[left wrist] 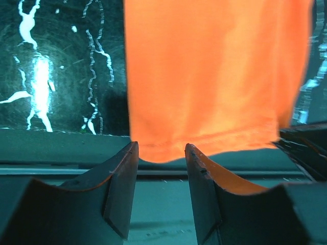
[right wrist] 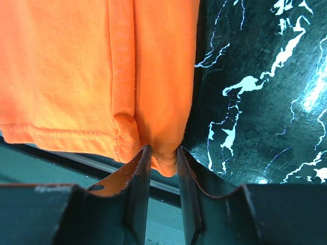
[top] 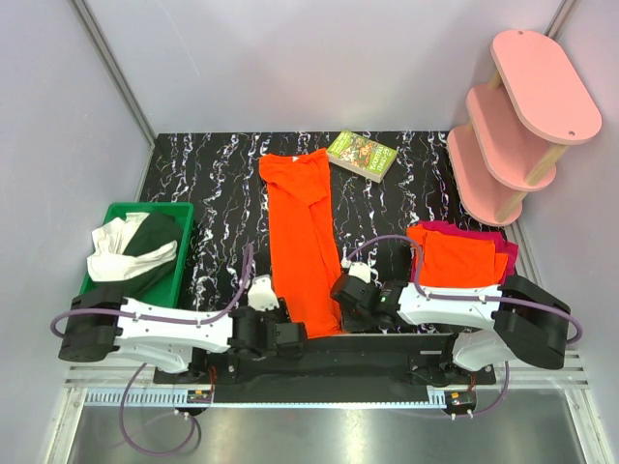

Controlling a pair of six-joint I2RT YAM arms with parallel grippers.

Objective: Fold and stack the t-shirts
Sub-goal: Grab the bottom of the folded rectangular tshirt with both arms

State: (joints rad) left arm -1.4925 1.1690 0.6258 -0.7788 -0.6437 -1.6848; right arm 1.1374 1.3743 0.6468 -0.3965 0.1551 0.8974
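Observation:
One orange t-shirt (top: 302, 232) lies as a long narrow strip down the middle of the black marbled table (top: 213, 184), its hem at the near edge. My left gripper (top: 288, 333) stands open at the hem's near-left part; in the left wrist view the hem (left wrist: 204, 145) just reaches the gap at my left gripper's (left wrist: 161, 148) tips. My right gripper (top: 340, 311) is open at the near-right corner, and that bunched corner (right wrist: 166, 153) sits between my right gripper's (right wrist: 162, 150) tips. A folded orange t-shirt (top: 459, 259) rests on a magenta-red one (top: 505, 253) at the right.
A green bin (top: 145, 207) holding white and dark green cloths (top: 126, 253) stands at the left. A book (top: 363, 155) lies at the back, just right of the strip's far end. A pink three-tier shelf (top: 527, 116) fills the back right corner.

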